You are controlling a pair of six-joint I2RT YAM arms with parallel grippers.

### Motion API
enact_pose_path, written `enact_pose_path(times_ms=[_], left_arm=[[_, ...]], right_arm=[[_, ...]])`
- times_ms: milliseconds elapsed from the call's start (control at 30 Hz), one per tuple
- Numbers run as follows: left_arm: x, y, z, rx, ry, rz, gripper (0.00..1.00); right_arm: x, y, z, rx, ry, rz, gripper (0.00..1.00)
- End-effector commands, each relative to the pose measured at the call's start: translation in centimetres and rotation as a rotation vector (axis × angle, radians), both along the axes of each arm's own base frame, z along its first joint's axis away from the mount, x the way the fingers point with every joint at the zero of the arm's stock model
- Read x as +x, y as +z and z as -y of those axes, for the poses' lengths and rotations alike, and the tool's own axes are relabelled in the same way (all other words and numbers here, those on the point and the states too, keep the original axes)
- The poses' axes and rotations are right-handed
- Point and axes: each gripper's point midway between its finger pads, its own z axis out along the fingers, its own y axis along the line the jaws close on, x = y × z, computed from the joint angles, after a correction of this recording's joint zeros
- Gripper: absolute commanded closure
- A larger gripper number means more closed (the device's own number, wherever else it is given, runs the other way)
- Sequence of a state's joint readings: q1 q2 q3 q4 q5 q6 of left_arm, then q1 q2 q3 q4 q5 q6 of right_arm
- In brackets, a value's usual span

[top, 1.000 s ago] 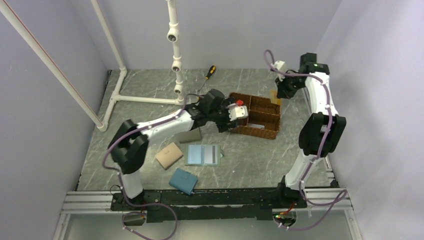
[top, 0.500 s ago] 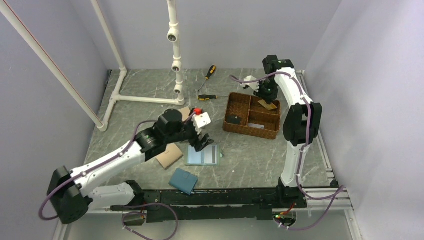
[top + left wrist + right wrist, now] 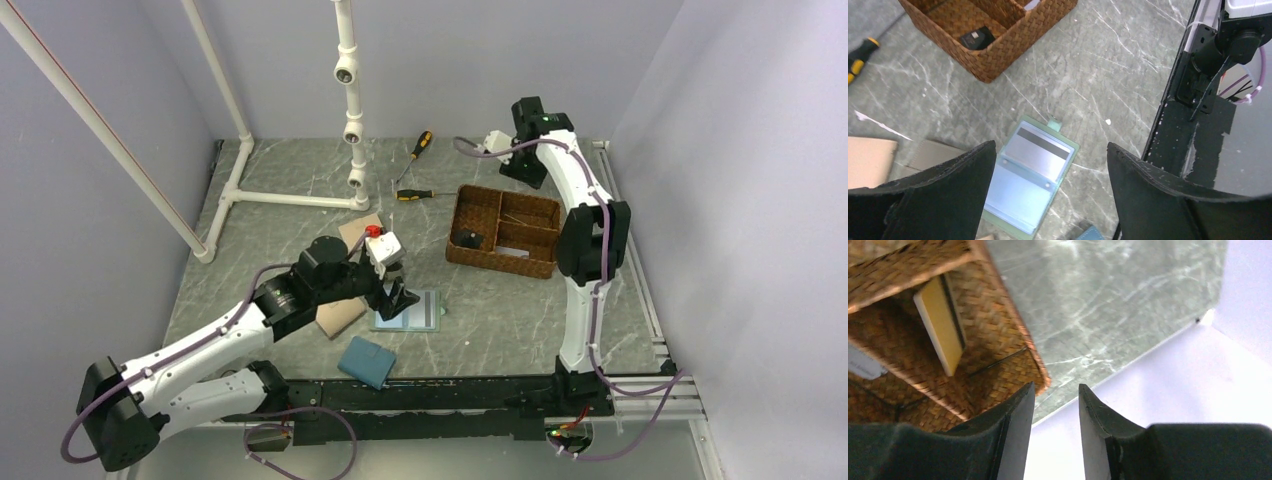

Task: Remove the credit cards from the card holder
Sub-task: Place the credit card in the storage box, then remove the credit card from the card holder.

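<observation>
- The left gripper hangs above the card holder, fingers spread wide, gripping nothing.
- The card holder lies open on the table, near the woven basket; a silvery card with a dark stripe sits in it.
- The woven basket contains a black card, a whitish card and a tilted orange-tan card.
- The right gripper is over the basket's rim, fingers slightly parted, empty.

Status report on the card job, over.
Left gripper open, above the open card holder. Right gripper open, empty, beside the woven basket. One striped card in the holder; nothing in the way.
</observation>
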State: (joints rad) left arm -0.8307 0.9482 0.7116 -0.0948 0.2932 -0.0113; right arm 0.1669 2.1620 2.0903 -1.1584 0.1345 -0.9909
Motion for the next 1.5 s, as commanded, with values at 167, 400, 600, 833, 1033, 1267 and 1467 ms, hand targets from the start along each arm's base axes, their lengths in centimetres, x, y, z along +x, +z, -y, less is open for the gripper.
enact_pose_path(times_ms=[167, 400, 600, 833, 1033, 1267, 1467], left_arm=[[1.0, -1.2, 0.1, -0.099, 0.221, -0.267, 0.01], [0.6, -4.9, -0.6, -0.112, 0.359, -0.507, 0.01], [-0.2, -6.9, -0.5, -0.067, 0.401, -0.645, 0.04], [-0.3, -8.3, -0.2, -0.030, 0.451, -0.701, 0.11], [0.0, -9.1, -0.7, 0.048, 0.507, -0.682, 0.12], [0.5, -9.7, -1.7, 0.073, 0.584, -0.683, 0.10], [1.6, -8.9, -3.3, 0.042, 0.660, -0.606, 0.03]], right_arm=[[-2.9, 7.8, -4.5, 0.409, -0.109, 0.177, 0.58], [-14.8, 9.6, -14.0, 1.013, 0.137, 0.004, 0.38], [-20.5, 10.1, -14.7, 1.337, 0.233, 0.008, 0.07], [-20.8, 11.1, -12.1, 1.423, 0.190, 0.116, 0.01], [-20.8, 11.0, -12.1, 1.419, 0.187, 0.116, 0.01], [-20.6, 10.7, -11.9, 1.396, 0.172, 0.118, 0.01], [-20.2, 10.1, -11.7, 1.371, 0.167, 0.107, 0.01]])
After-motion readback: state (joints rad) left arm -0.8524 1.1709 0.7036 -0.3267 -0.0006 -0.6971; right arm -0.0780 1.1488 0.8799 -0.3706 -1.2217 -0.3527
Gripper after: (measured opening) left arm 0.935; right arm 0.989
